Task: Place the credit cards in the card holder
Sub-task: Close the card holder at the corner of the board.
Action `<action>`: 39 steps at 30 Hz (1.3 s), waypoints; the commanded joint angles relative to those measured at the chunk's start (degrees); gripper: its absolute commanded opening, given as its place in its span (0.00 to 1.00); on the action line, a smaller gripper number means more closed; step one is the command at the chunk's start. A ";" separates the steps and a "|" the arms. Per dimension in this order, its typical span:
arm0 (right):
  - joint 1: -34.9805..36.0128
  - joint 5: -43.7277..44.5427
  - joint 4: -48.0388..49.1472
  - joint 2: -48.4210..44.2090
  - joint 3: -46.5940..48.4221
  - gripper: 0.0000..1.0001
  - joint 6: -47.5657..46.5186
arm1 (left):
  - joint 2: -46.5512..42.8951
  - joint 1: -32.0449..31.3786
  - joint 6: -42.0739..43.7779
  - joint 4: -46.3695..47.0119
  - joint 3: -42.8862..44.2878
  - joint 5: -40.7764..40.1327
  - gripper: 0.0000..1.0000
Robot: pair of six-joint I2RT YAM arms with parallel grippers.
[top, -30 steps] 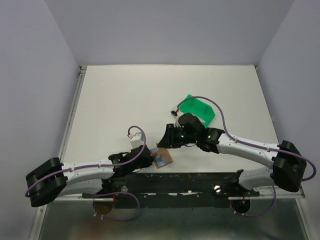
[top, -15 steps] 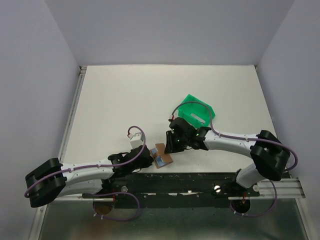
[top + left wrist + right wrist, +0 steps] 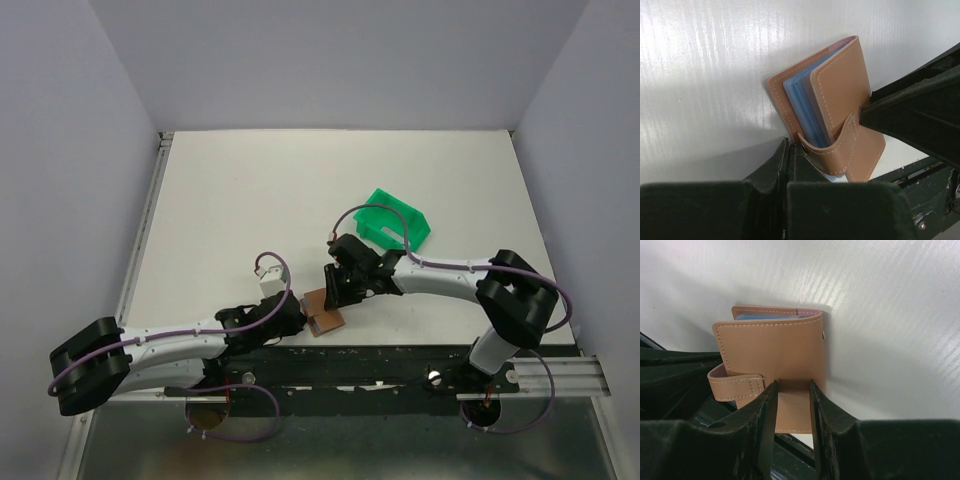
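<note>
L gripper (image 3: 788, 150) nips stitched tan-leather card holder (image 3: 840, 95).

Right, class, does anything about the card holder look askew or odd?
Yes. The card holder is half-open near the front edge of the table: blue credit cards show under its cover and the snap tab hangs unfastened.
</note>
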 commanded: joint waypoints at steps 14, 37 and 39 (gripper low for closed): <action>0.76 4.61 -10.49 5.39 6.36 0.39 -3.10 | -15.46 -0.36 2.96 -9.96 1.54 -3.10 0.00; 0.85 4.26 -10.58 5.83 6.71 0.37 -3.28 | -2.02 3.77 9.20 6.82 1.63 0.76 0.00; 0.85 4.26 -10.66 5.92 6.71 0.37 -3.28 | -0.35 3.77 9.38 7.53 1.98 2.34 0.00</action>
